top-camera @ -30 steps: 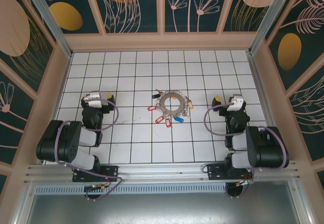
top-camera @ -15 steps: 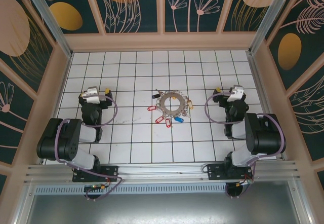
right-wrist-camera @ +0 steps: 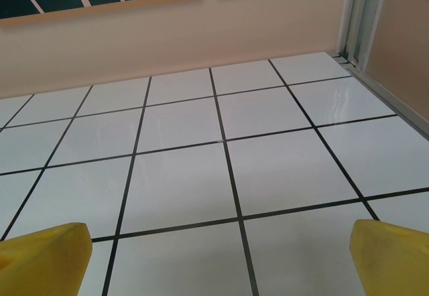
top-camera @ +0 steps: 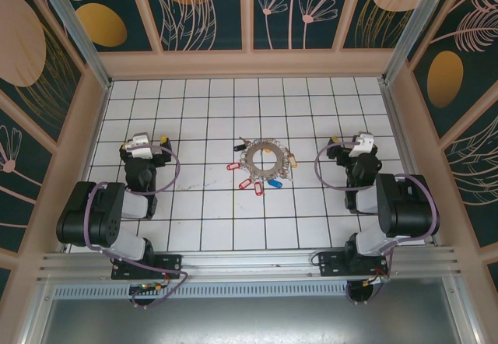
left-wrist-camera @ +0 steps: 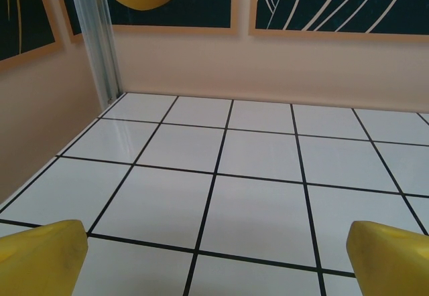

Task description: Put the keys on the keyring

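Top external view: the keyring (top-camera: 264, 157) lies flat near the middle of the white tiled desk (top-camera: 202, 227). The keys (top-camera: 250, 183) are fanned around its outer rim: red ones on the near left, a blue key (top-camera: 274, 181) on the near side, a yellow key (top-camera: 293, 157) on the right and a dark key (top-camera: 241, 143) at the far left. Whether any key is already threaded cannot be told at this size. The left arm (top-camera: 144, 165) and the right arm (top-camera: 362, 165) are stationed well apart from the cluster, one on each side. The left jaws and the right jaws are spread fully wide and nothing is held. Bare tiles are framed between the left fingertips (left-wrist-camera: 40, 256) in the left wrist view and between the right fingertips (right-wrist-camera: 40, 256) in the right wrist view. The step in hand is judged to be an approach, with no key yet gripped. For the next move, one arm would have to be brought inward to a single key while the ring is steadied by the other. Open tiles are available between each arm and the cluster. The desk is closed in by raised walls (top-camera: 93, 118), and because the keys lie crowded, a neighbouring key could be nudged.
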Controlling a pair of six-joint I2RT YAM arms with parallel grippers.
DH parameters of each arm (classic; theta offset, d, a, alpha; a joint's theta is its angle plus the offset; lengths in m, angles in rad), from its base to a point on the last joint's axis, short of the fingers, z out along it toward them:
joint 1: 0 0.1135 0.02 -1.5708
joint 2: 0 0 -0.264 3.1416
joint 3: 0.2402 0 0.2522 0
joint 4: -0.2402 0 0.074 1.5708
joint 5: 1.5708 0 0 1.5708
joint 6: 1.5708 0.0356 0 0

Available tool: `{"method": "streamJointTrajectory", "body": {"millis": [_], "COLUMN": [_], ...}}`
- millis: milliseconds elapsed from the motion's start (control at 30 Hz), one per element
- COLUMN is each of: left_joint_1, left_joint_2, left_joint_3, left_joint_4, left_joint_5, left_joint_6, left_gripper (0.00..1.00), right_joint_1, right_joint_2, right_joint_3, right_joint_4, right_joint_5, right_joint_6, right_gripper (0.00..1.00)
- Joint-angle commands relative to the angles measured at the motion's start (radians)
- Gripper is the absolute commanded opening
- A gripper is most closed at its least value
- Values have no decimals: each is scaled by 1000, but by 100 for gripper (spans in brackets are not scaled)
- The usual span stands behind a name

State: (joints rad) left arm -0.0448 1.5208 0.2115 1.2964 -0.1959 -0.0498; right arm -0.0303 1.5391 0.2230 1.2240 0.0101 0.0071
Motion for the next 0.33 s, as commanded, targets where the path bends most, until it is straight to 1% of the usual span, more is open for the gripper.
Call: {"method": "streamJointTrajectory", "body": {"millis": [0, 300], "left_joint_1": [6, 7], "left_joint_2": [0, -1], "left_joint_3": [10, 9], "left_joint_4": [4, 4], "left_joint_5": [-17, -15], "left_joint_6": [-15, -15], "left_gripper": [99, 99], "right_joint_1": [-2, 1], "right_joint_2": [2, 0], "right_joint_3": [17, 12], "right_joint_4": [9, 19], "right_joint_5": [10, 10], "right_joint_6": [15, 11], "right_gripper": [99, 99]}}
